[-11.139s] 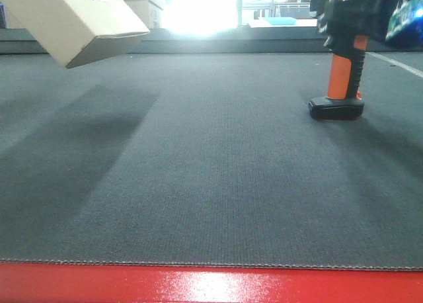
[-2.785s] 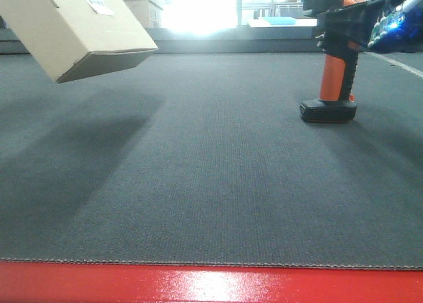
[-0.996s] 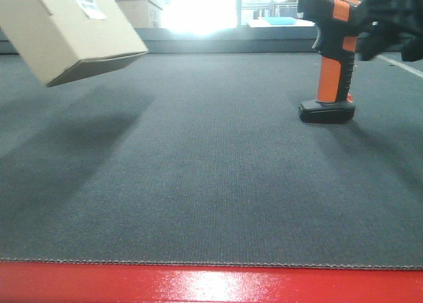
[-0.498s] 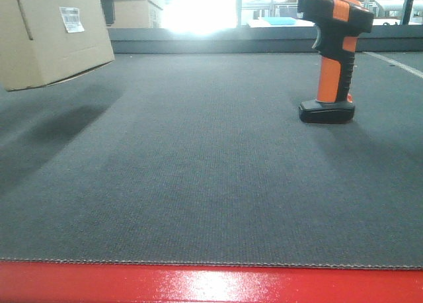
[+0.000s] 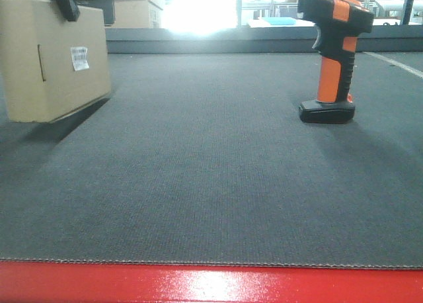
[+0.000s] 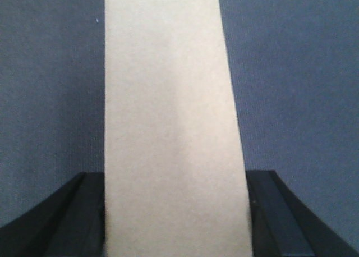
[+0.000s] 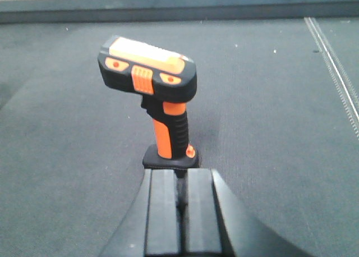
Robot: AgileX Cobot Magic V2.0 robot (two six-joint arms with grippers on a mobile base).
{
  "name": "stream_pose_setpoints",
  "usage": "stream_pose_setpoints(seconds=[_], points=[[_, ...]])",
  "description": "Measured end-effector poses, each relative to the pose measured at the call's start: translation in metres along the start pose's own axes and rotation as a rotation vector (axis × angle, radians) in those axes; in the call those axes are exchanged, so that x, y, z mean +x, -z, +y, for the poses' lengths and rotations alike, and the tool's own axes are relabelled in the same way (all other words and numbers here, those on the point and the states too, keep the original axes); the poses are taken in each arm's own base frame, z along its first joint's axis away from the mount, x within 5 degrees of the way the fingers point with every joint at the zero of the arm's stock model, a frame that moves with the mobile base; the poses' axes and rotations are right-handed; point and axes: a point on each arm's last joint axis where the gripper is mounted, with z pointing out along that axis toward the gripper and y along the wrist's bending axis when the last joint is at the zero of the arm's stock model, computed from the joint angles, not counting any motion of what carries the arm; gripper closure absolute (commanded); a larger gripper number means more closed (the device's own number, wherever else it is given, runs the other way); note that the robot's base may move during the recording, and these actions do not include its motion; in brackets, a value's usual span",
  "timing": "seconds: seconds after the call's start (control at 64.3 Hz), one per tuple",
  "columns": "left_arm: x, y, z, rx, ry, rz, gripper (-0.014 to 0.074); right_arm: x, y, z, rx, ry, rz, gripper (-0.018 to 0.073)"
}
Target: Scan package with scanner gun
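On your left, the package (image 5: 56, 61) sits on or just above the grey mat (image 5: 211, 184) at its far-left side; its near bottom edge looks a touch raised, so you cannot be sure it is fully down. Its white label (image 5: 79, 58) and dark slit face the middle of the mat. The left gripper (image 6: 176, 212) is clamped on the box: in the left wrist view its two black fingers (image 6: 73, 218) press against the box's long sides, and one finger shows over the top edge in the front view. Larger cardboard boxes (image 5: 125, 5) stand behind it.

Across to your right, well apart from the box, the scanner gun (image 5: 334, 51) stands upright on its flat base, untouched. The right gripper (image 7: 178, 212) hangs on the near side of it with its jaws pressed together on nothing.

Judging by this, you are at the set-down end of the job: the gun is parked and only the box is in hand. Next, open the left fingers and lift straight up so the box does not tip or drag; keep the right arm clear of the gun.
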Motion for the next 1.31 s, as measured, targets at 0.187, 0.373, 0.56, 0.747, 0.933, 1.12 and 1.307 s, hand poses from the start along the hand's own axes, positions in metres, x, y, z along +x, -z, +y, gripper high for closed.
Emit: stream_pose_setpoints(seconds=[0.187, 0.373, 0.56, 0.747, 0.933, 1.12, 1.307], points=[[0.004, -0.011, -0.003, -0.002, 0.006, 0.041, 0.0426, 0.000, 0.000, 0.000, 0.000, 0.000, 0.000, 0.0727], [0.006, -0.012, -0.003, -0.003, 0.017, 0.064, 0.0004, 0.000, 0.000, 0.000, 0.000, 0.000, 0.000, 0.0727], [0.011, -0.009, -0.003, -0.004, 0.019, 0.118, 0.0012, 0.000, 0.000, 0.000, 0.000, 0.000, -0.002, 0.0727], [0.011, 0.033, -0.002, -0.008, 0.016, 0.092, 0.0041, -0.001, 0.000, 0.000, -0.001, 0.000, -0.007, 0.0727], [0.012, 0.092, -0.003, -0.007, 0.016, 0.002, 0.0301, 0.001, 0.000, 0.000, 0.001, 0.000, 0.007, 0.0727], [0.040, 0.124, 0.001, -0.042, 0.002, -0.009, 0.0613, 0.005, 0.000, -0.001, 0.010, -0.001, 0.050, 0.0727], [0.083, 0.140, 0.002, -0.051, -0.009, -0.094, 0.0707, 0.008, 0.002, -0.012, 0.079, -0.021, 0.086, 0.0727]])
